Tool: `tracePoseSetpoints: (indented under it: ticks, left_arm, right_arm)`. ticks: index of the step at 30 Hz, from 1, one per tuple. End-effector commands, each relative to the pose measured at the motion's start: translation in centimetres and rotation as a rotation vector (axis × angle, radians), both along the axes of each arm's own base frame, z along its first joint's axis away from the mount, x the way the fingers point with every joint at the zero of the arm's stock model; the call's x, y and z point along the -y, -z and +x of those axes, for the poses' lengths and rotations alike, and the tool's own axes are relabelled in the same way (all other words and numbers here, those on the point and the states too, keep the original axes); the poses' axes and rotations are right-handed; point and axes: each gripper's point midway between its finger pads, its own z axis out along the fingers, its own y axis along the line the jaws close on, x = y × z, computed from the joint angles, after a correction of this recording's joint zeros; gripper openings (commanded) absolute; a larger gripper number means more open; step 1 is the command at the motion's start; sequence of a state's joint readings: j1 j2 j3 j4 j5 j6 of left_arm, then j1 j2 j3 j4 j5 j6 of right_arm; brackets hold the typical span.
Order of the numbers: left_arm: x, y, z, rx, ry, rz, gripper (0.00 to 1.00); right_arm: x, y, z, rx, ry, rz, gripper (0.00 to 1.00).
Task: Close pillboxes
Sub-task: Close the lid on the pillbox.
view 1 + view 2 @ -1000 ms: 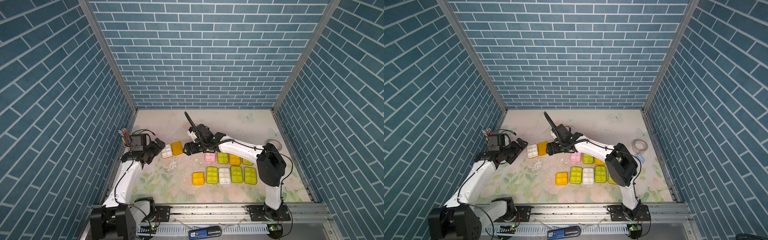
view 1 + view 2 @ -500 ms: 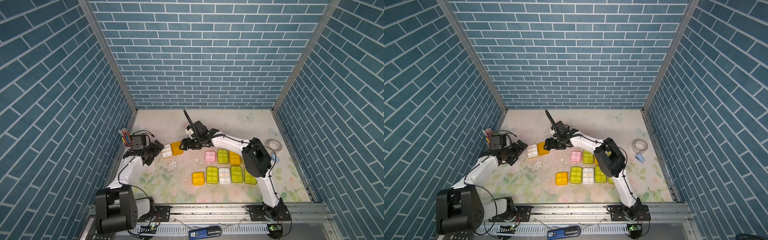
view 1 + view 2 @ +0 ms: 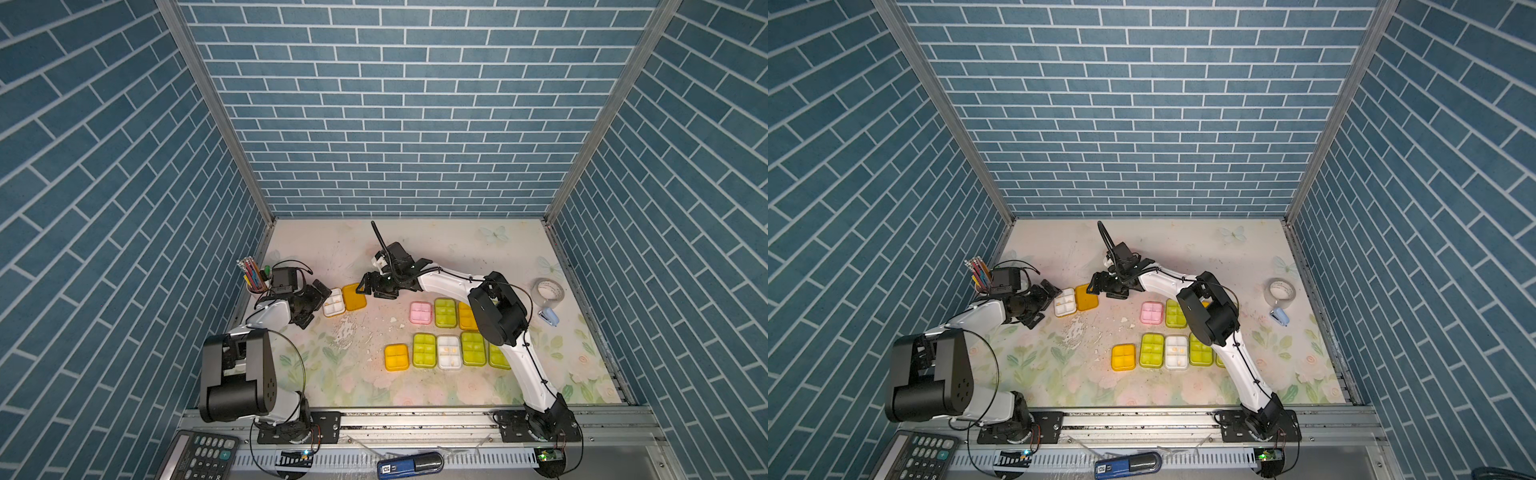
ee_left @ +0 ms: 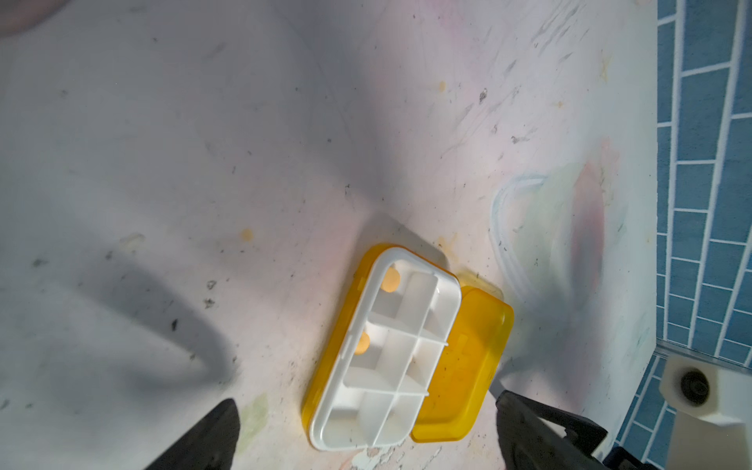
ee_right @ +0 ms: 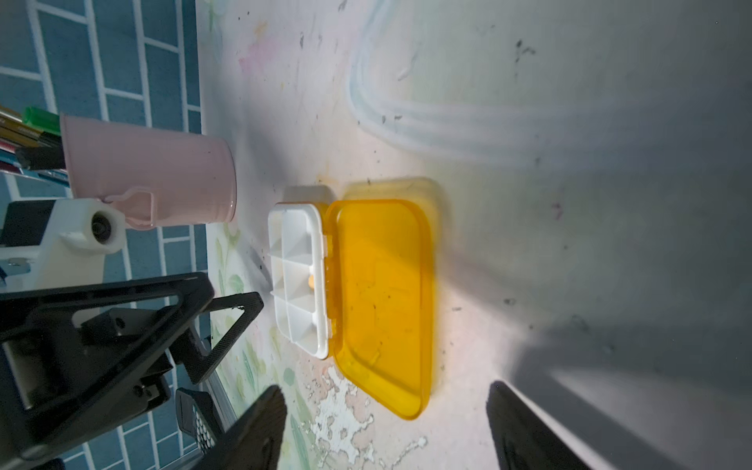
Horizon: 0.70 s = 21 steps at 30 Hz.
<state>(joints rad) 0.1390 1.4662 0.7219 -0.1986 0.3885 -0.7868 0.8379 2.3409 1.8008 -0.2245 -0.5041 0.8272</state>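
One pillbox lies open at the left of the mat in both top views, its white tray (image 3: 333,302) beside its flat orange lid (image 3: 354,297). My left gripper (image 3: 318,305) is open just left of the tray, apart from it. The left wrist view shows the tray (image 4: 386,354) between the left gripper's (image 4: 366,401) spread fingers. My right gripper (image 3: 372,291) is open just right of the lid (image 5: 382,301), which lies ahead of its fingers (image 5: 264,419). Several closed pillboxes, pink (image 3: 420,312), green (image 3: 424,350), orange (image 3: 396,356) and clear (image 3: 449,352), sit in two rows, partly hidden by the right arm.
A pink cup of pencils (image 3: 255,282) stands against the left wall behind the left gripper. A tape roll (image 3: 548,289) and a blue stapler (image 3: 549,316) lie at the right edge. A black calculator (image 3: 199,457) lies in front of the rail.
The right gripper has moved left, closer to the orange lid. The left arm's elbow has moved forward while its gripper stays by the tray.
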Motion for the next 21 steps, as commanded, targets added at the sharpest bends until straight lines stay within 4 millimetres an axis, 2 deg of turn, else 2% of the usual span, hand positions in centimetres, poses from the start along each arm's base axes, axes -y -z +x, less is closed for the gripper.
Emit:
tracePoseSetpoints:
  ticks: [1,7,11,18,21]
  left_arm:
    - [-0.1,-0.5,1.6,0.035,-0.011,-0.021,0.99]
    - [-0.2,0.9,1.7,0.009,-0.02,-0.025,1.0]
    - [-0.5,1.0,1.8,0.007,-0.029,-0.008,1.0]
    - [0.0,1.6,2.2,0.001,-0.008,-0.035,1.0]
    - [0.3,1.7,2.3,0.004,0.0,-0.048,1.0]
  right_arm:
    - [-0.7,1.2,0.0,-0.065,0.02,0.026,0.78]
    - [-1.4,2.6,0.4,-0.102,0.037,0.029,0.77]
    - [-1.8,3.2,0.6,-0.118,0.047,0.031,0.77]
    - [-2.1,2.9,0.5,-0.13,0.04,0.047,0.77]
    - [-2.7,2.1,-0.1,-0.136,-0.018,0.106,0.77]
